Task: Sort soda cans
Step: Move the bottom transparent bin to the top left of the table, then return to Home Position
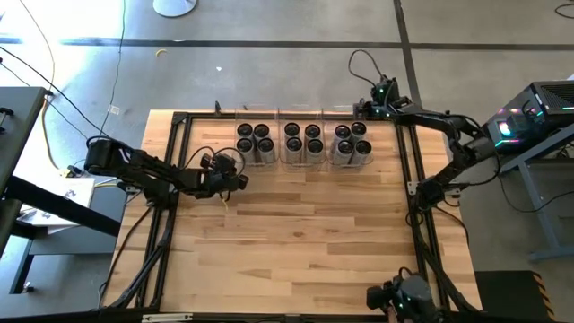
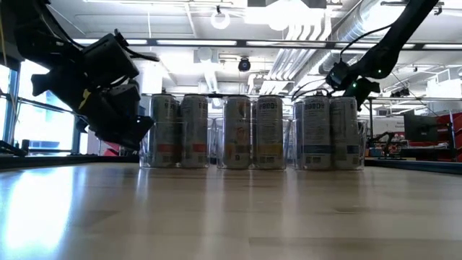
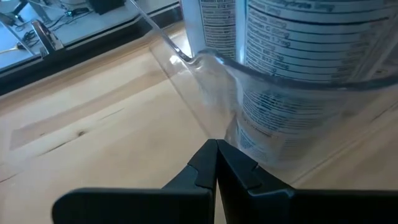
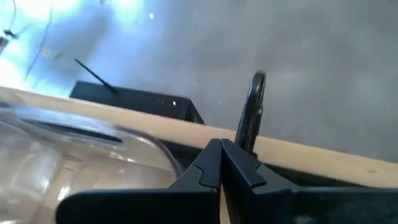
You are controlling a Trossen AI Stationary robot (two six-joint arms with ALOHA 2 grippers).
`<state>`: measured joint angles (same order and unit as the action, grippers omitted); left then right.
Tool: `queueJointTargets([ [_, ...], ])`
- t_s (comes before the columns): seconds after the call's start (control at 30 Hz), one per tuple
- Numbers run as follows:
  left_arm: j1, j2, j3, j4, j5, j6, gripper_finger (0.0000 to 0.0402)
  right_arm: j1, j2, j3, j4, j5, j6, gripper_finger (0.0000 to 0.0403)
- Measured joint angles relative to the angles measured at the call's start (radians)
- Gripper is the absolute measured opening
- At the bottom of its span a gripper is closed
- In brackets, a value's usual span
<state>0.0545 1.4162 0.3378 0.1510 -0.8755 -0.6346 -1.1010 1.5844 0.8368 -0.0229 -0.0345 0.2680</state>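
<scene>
Three clear bins stand in a row along the far side of the table: left bin [image 1: 256,161], middle bin [image 1: 303,162], right bin [image 1: 352,164]. Each holds several upright soda cans [image 1: 255,142] with dark tops and silvery printed sides [image 2: 253,133]. My left gripper [image 1: 240,174] is shut and low at the left bin's near left corner [image 3: 205,93], with cans [image 3: 298,62] just behind the clear wall. My right gripper [image 1: 366,109] is shut too. It hovers over the table's far edge behind the right bin, whose rim [image 4: 93,134] shows beside it. My left gripper's shut fingertips [image 3: 216,155] come slanting down from the table's left, right up against the left bin's near wall [image 3: 249,134]. I cannot tell whether they touch it.
Black frame rails [image 1: 175,179] run along the table's left, right and far sides. A black upright post [image 4: 256,106] stands just beyond the far edge by my right gripper. Bare wood [image 1: 305,233] fills the near half of the table. An equipment rack [image 1: 538,108] stands off to the right.
</scene>
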Motion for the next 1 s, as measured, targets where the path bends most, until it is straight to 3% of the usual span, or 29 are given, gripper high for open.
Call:
queueJointTargets([
  [0.27, -0.046, -0.006, 0.005, -0.08, 0.01, -0.046, 0.0, -0.021, -0.135, 0.002, -0.028, 0.027, -0.054, 0.0],
  [0.57, -0.139, -0.172, 0.004, -0.193, 0.026, -0.113, 0.0, 0.006, -0.47, 0.002, -0.161, 0.062, -0.183, 0.0],
  [0.77, -0.21, -0.371, 0.003, -0.151, 0.029, 0.002, 0.0, 0.143, -0.793, 0.002, -0.288, 0.083, -0.22, 0.0],
  [1.0, -0.276, -0.518, 0.003, 0.055, 0.028, 0.233, 0.0, 0.36, -1.115, -0.004, -0.549, -0.081, -0.14, 0.0],
])
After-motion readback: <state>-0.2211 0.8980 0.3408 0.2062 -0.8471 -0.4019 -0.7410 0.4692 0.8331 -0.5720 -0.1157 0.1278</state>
